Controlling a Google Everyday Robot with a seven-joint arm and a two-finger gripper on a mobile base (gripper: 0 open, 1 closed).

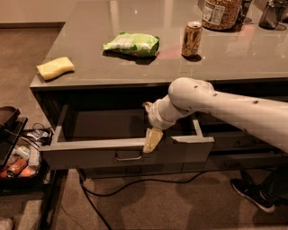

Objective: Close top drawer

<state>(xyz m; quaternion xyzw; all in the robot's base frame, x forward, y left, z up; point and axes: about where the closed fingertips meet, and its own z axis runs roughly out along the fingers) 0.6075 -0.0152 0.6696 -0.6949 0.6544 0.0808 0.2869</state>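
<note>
The top drawer (90, 155) stands pulled out from under the grey counter. It has a flat dark front panel, lighter side walls and a small silver bar handle (128, 157) at centre. My gripper (152, 139) hangs from the white arm that reaches in from the right. One pale finger points down over the top edge of the drawer front, just right of the handle. That finger lies against the front panel; the other sticks up and to the left above the drawer opening.
On the counter (90, 76) lie a yellow sponge (55, 67), a green snack bag (132, 44), a soda can (192, 38) and a jar (220, 13). A rack of items (18, 157) stands at left. A cable (135, 182) and a shoe (252, 194) are on the floor.
</note>
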